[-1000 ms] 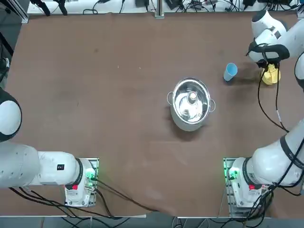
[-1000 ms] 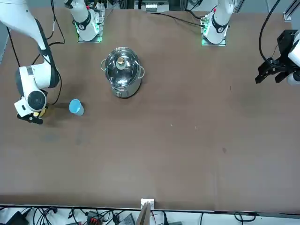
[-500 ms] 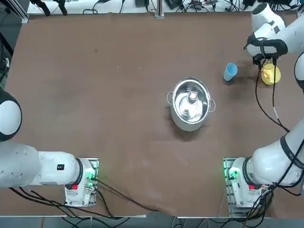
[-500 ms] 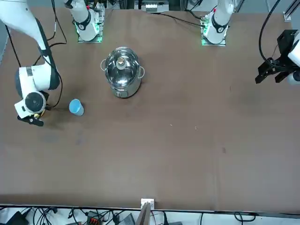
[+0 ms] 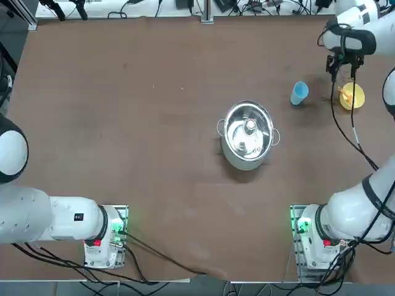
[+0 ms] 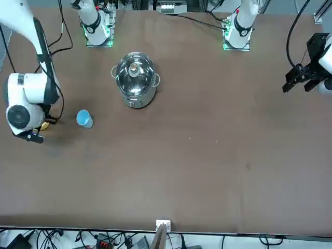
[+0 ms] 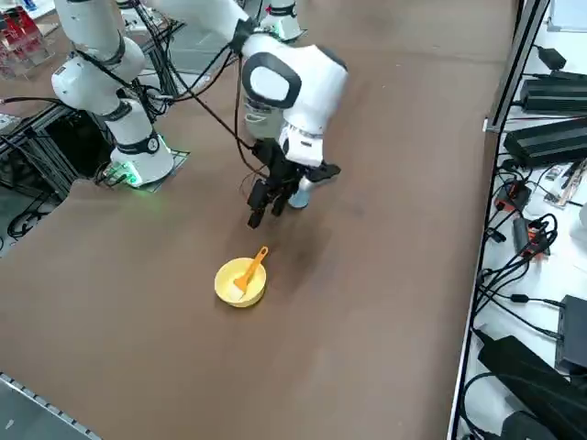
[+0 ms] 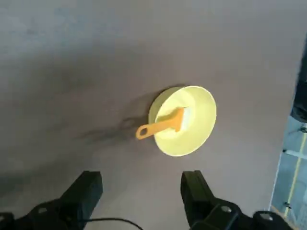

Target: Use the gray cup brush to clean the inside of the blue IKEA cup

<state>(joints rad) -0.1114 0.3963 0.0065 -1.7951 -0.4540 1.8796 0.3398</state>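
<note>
The gray cup brush (image 8: 162, 126), seen by its orange handle, lies in the yellow bowl (image 8: 204, 112) with the handle sticking out over the rim. It shows the same way in the right side view, brush (image 7: 250, 268) in bowl (image 7: 229, 290). My right gripper (image 8: 141, 191) hangs open and empty above the table, apart from the bowl; in the side view the gripper (image 7: 264, 203) is between bowl and cup. The blue IKEA cup (image 5: 299, 93) stands upright left of the bowl (image 5: 355, 98) in the top view. The cup (image 6: 84, 119) is untouched.
A steel pot (image 5: 248, 134) with handles stands mid-table, well away from the cup. Cables trail from the right arm over the table near the bowl. The table's right edge and a rail run close beyond the bowl.
My right gripper has risen and drawn back from over the yellow bowl toward the table's far edge. The bowl with the brush now shows whole in the top view. Cup and pot have not moved.
</note>
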